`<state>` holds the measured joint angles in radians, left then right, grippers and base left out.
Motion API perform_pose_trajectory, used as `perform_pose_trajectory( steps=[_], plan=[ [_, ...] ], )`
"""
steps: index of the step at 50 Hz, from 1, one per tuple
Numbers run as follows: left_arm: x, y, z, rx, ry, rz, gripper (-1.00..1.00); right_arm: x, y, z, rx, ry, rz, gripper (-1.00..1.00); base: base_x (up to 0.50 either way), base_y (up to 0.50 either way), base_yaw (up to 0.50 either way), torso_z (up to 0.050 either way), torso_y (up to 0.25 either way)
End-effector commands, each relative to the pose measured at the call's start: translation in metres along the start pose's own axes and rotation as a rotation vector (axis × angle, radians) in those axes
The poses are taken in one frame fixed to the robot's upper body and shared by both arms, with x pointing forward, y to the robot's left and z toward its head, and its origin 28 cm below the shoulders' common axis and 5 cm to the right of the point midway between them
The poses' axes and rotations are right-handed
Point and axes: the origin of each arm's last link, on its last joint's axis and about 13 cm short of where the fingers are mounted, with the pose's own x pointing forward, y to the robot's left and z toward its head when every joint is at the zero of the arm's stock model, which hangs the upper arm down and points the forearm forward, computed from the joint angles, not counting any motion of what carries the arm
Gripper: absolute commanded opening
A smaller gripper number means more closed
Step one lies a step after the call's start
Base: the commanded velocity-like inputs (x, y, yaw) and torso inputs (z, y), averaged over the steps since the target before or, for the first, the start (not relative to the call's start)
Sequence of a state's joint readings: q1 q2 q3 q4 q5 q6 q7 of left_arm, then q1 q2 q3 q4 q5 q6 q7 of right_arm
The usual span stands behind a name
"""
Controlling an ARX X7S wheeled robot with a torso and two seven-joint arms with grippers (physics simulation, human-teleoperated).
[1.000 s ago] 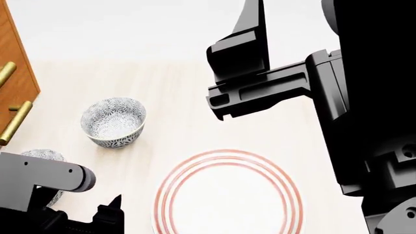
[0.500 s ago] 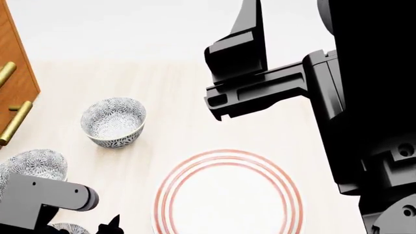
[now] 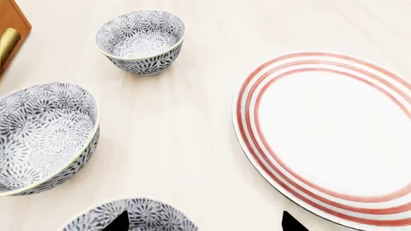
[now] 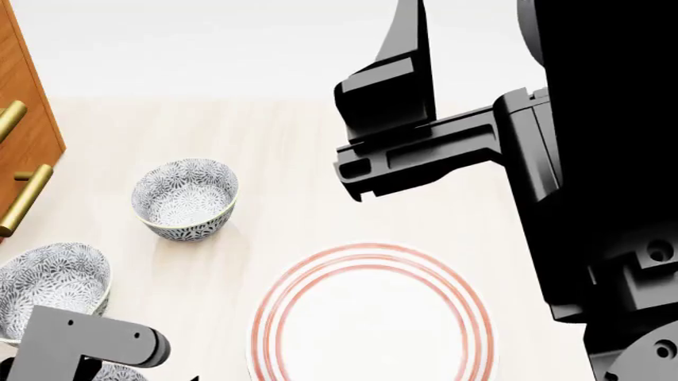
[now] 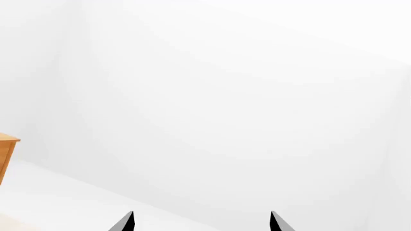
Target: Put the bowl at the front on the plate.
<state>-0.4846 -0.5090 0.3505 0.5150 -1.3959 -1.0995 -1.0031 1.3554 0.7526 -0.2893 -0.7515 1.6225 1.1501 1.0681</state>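
Three patterned white bowls stand left of the plate point(image 3: 327, 139), a wide white one with red rings point(image 4: 371, 313). The bowl at the front point(image 3: 138, 216) shows only its far rim in the left wrist view; in the head view a sliver of it point(image 4: 114, 371) peeks from under my left arm point(image 4: 95, 343). My left gripper point(image 3: 204, 224) is open above the table. One fingertip point(image 3: 119, 222) lies over that bowl's rim and the other lies near the plate's edge. My right gripper point(image 5: 201, 222) is open, raised high, facing a white wall.
Two more bowls stand behind the front one, the middle one point(image 4: 51, 290) and the far one point(image 4: 186, 197). A wooden cabinet with brass handles point(image 4: 24, 151) borders the table's left. My right arm point(image 4: 593, 175) fills the head view's right side.
My left arm has drawn back toward the head view's bottom edge, uncovering the middle bowl. The right arm has barely shifted.
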Motion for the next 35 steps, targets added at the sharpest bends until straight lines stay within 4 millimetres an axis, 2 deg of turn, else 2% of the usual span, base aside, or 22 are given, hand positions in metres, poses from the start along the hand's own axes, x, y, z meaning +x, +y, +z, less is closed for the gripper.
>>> perform_pose_trajectory(
  steps=[1, 35],
  plan=[
    [0.003, 0.0, -0.006, 0.003, 0.021, 0.001, 1.0, -0.001, 0.0, -0.001, 0.001, 0.0, 0.0, 1.0, 0.0, 0.0, 0.0, 0.0, 0.0],
    [0.006, -0.003, -0.022, 0.008, 0.071, -0.004, 1.0, -0.001, 0.0, -0.001, 0.005, -0.001, 0.003, 1.0, 0.0, 0.0, 0.0, 0.0, 0.0]
  ],
)
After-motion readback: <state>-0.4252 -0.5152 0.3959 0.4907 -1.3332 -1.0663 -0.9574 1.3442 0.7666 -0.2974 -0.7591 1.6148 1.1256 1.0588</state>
